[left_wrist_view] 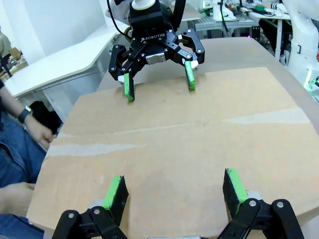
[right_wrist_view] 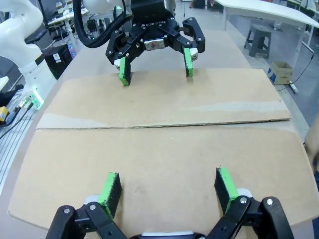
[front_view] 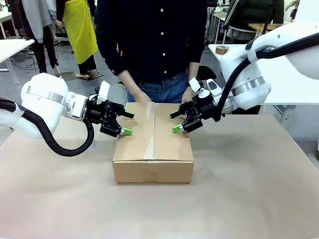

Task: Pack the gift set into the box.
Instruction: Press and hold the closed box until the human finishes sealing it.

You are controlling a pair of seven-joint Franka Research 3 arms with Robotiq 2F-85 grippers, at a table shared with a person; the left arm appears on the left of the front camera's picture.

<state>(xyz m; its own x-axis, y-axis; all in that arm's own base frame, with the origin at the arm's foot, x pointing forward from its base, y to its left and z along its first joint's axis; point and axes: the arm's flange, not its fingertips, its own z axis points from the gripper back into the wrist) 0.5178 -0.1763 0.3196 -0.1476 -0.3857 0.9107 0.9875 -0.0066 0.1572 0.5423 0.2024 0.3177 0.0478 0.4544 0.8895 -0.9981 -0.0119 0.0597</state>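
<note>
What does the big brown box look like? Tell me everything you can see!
The box is plain brown corrugated cardboard, rectangular, sitting flat in the middle of the table. Its top flaps are folded shut, meeting along a seam down the middle, with strips of clear tape showing. The left end effector and right end effector, both open, are at opposite sides of its top. A person's hands are at its far edge.
</note>
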